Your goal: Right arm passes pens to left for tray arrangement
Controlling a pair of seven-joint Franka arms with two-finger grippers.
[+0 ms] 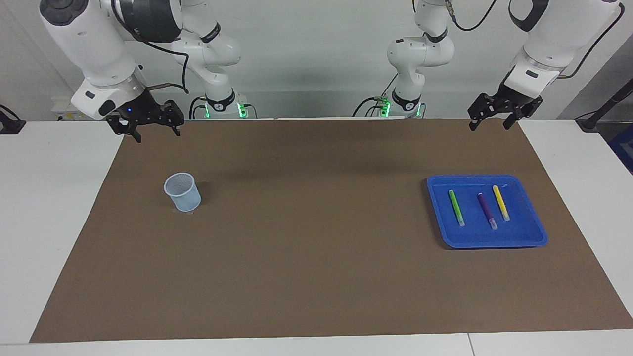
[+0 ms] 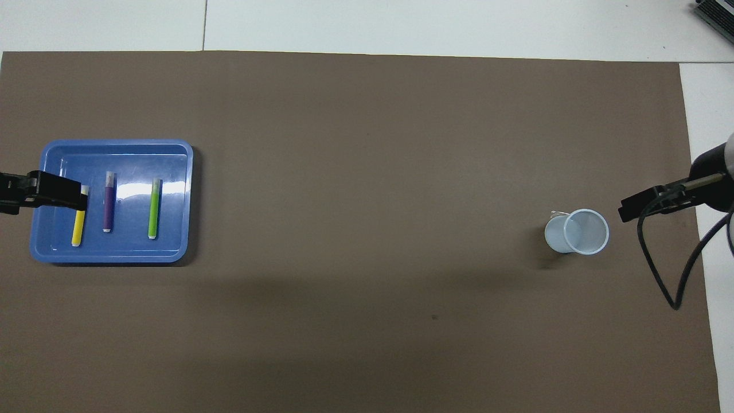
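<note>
tray (image 1: 530, 236): toward the left arm's end of the brown mat (image 1: 316, 277) | pens: green pen (image 1: 456, 207), purple pen (image 1: 487, 209), yellow pen (image 1: 500, 202) lie side by side in it, apart | left gripper (image 1: 488, 122): raised near the mat's robot-side corner, fingers spread, empty | right gripper (image 1: 154, 134): raised over the mat's edge, spread, empty | mesh cup (image 1: 182, 192): upright, toward the right arm's end

The tray (image 1: 487, 237) is sitting on the mat (image 1: 316, 257) toward the left arm's end of the table (image 1: 49, 207). Three pens (image 1: 487, 210) are lying in it side by side, apart from each other. The cup (image 1: 183, 192) is standing upright on the mat toward the right arm's end, well apart from the tray.
</note>
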